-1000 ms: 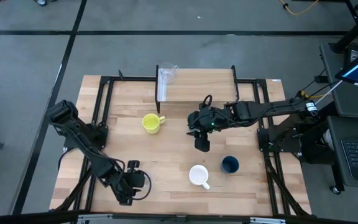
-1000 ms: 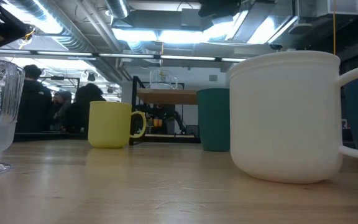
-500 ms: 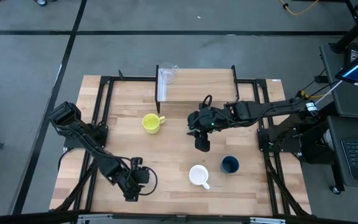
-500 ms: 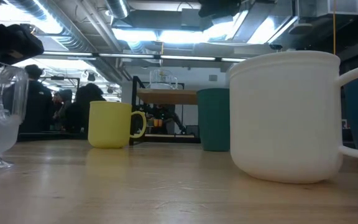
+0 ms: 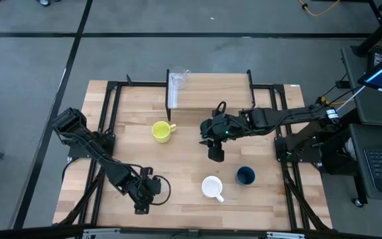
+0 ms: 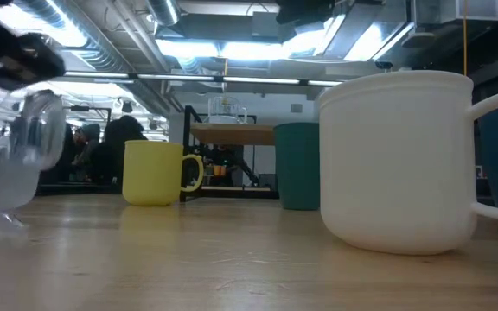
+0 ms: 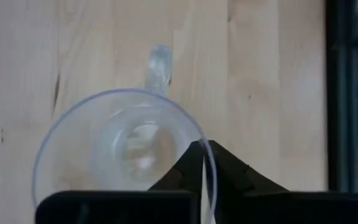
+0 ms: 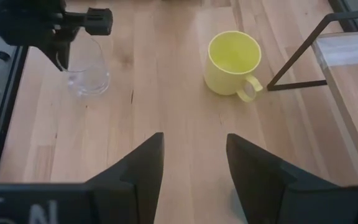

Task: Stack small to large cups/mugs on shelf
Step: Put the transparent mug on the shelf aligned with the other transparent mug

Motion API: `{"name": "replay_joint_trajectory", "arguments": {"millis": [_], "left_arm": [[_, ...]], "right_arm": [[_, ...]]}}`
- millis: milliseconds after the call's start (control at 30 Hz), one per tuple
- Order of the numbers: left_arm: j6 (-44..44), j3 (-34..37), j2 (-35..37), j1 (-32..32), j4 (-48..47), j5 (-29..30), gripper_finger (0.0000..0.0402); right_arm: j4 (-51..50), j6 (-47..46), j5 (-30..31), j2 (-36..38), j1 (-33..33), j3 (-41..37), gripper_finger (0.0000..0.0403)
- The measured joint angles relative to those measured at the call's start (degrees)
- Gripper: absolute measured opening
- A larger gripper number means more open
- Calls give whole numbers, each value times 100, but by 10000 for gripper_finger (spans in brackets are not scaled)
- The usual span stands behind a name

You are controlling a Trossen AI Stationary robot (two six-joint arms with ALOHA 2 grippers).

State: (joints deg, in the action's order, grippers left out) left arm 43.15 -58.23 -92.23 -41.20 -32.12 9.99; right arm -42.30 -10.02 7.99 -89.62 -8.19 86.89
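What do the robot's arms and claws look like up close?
Both arms are dark, jointed and slim. The left gripper has two thin black fingers narrowing to points. The right gripper has wide black fingers, with white marks printed on its body. A black cable loops beside the left wrist.

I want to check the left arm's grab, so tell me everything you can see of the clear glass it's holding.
The clear glass is a small see-through vessel with a round rim, a handle on its side and a thick base. The left hand pinches its rim wall, one finger inside and one outside. In the low view it appears tilted and blurred above the wooden tabletop, near the table's front left.
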Motion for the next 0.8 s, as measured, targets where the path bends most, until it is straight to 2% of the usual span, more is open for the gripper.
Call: {"name": "replay_joint_trajectory", "arguments": {"millis": [133, 300, 467, 533, 667, 800], "left_arm": [[-546, -724, -2, 206, -760, 60, 4], [-1471, -1823, -1, 601, -2057, 738, 2], [-2336, -2861, 4, 1243, -3202, 1002, 2], [-2781, -3227, 6, 1607, -3508, 929, 1], [-3681, -3815, 5, 2489, -3802, 421, 1], [-4485, -4164, 7, 3424, -3910, -47, 1]], "right_arm": [[-1, 0, -1, 0, 1, 0, 177], [-134, 0, -2, 2, 0, 0, 177], [-508, -22, 46, 152, 0, -4, 177], [-658, -86, 215, 254, -5, -4, 177], [-1227, -327, 661, 509, -31, -6, 177], [-1671, -468, 752, 719, -28, -6, 177]]}}
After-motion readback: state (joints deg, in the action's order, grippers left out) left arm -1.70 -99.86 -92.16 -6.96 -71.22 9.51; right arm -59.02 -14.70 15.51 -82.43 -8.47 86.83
